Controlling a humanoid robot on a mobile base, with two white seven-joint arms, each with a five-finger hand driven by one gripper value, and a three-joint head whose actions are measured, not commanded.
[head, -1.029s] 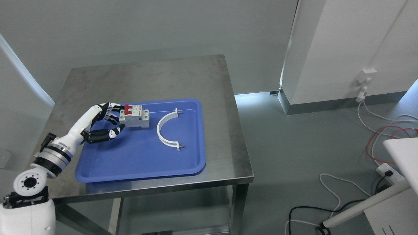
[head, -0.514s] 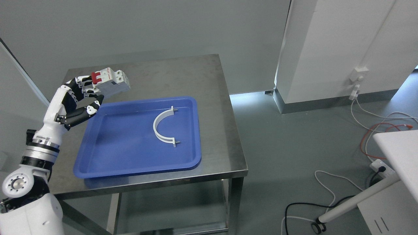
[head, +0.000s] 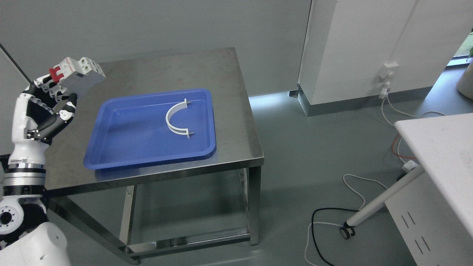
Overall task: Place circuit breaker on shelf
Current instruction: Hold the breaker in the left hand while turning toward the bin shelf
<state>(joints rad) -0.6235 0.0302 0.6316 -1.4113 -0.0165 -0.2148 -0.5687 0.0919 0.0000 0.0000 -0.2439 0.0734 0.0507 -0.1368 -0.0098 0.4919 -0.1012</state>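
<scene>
My left hand (head: 55,94) is shut on the circuit breaker (head: 75,75), a white and grey block with a red switch. It holds the breaker raised above the left edge of the steel table (head: 229,111), to the left of the blue tray (head: 122,147). The arm comes up from the lower left. My right arm is out of view. No shelf shows in the head view.
A white curved clamp (head: 175,120) lies in the blue tray. A white table on a wheeled leg (head: 439,147) stands at the right. Cables (head: 332,218) lie on the floor. A white wall pillar stands behind at the right.
My left hand has lifted the circuit breaker out of the tray and carried it up and to the left. The camera has also shifted, turning rightward.
</scene>
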